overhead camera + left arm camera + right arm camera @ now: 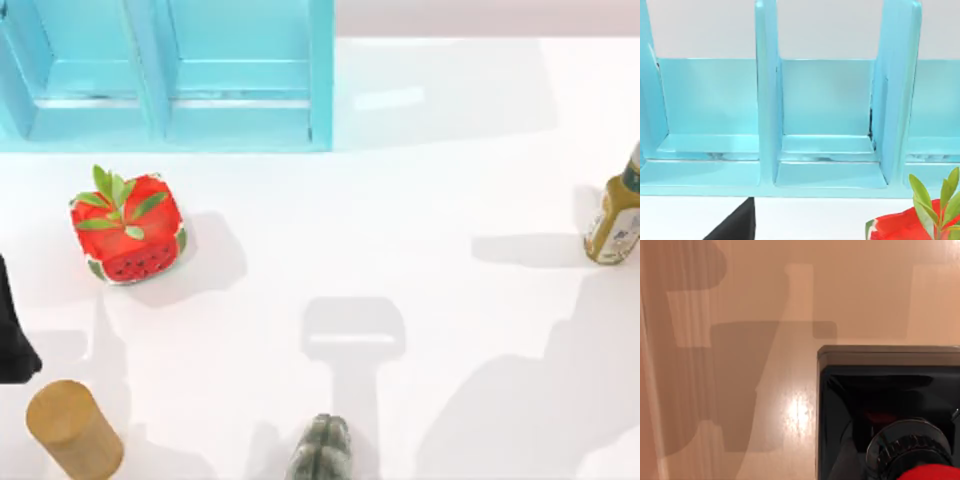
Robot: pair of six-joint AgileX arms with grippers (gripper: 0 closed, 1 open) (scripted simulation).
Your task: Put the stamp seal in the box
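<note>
Right gripper: open or closed, cannot tell; poised close above stamp seal (880, 390). Likely light, rigid, glossy knob slippery, so best pinched across flat black base. Left arm (12, 335) parked at left edge

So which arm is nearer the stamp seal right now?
Right: the stamp seal lies close below the right wrist camera. The left arm sits at the left edge of the table, facing the blue box.
</note>
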